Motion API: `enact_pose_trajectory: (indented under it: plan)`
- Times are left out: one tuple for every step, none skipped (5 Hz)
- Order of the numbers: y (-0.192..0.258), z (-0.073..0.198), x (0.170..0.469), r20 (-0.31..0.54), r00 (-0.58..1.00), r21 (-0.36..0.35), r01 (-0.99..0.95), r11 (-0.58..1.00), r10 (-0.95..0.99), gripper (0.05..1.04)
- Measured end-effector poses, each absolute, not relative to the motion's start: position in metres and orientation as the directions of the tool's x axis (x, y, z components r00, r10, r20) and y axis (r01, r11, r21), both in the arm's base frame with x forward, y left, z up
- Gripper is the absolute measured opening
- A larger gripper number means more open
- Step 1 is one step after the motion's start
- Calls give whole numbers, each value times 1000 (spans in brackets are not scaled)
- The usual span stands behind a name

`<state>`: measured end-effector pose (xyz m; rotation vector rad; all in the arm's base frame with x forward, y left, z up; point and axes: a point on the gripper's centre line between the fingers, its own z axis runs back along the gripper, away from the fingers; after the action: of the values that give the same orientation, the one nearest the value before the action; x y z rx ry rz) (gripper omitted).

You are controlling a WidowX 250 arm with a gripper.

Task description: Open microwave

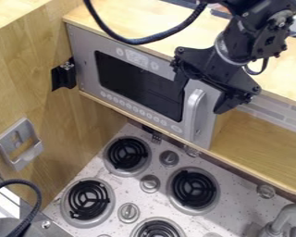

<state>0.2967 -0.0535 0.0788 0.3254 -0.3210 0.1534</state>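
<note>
Boxy microwave [138, 85], smooth curved handle [191, 111]

Bright light falls on the wooden counter [135, 18], shadows soft.

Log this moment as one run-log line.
task: open microwave | gripper: open, near upper end of handle | door: looks shut | grasp: not apparent

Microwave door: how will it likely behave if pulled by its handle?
Probably stiff: the door looks like a flat, rigid panel. Likely swings if the black bracket at the microwave's left edge is a hinge. Smooth, rounded handle could be a bit slippery.
</note>
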Motion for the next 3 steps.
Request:
enact_pose_trajectory:
  plan:
    - [-53, 70, 294, 306, 947, 301, -194, 934, 98, 998]
    - [-49, 52, 301, 292, 948, 242, -201, 949, 126, 998]
    - [-37, 42, 309, 293, 943, 208, -226, 952, 160, 998]
